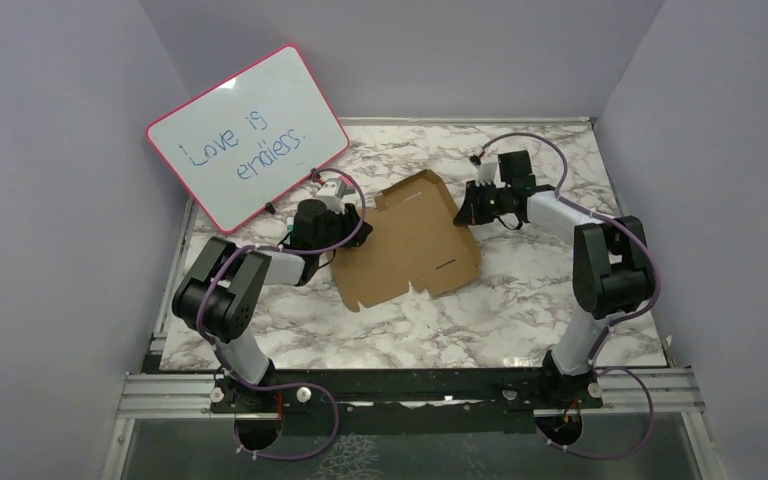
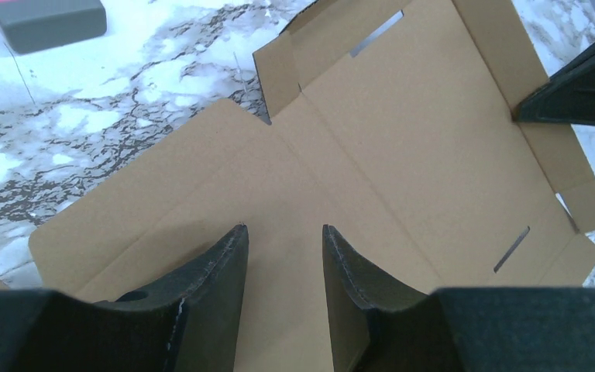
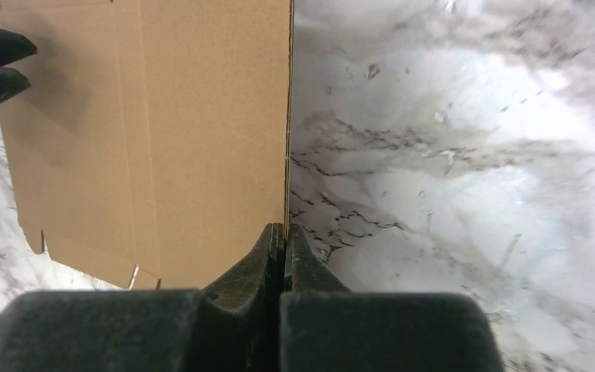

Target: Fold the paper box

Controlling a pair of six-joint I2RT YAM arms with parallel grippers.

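Plain lilac walls (image 1: 50, 180) enclose a white, grey-veined marble counter (image 1: 520, 310); a pink-rimmed whiteboard (image 1: 245, 135) leans at the upper left, under even, soft light.

My left arm (image 1: 228, 292) reaches forward and inward, the left gripper (image 2: 283, 230) tipped downward with fingers parted. My right arm (image 1: 608, 262) bends at the elbow and reaches inward, the right gripper (image 3: 285, 228) pinched closed on the paper box (image 3: 163, 116) edge.
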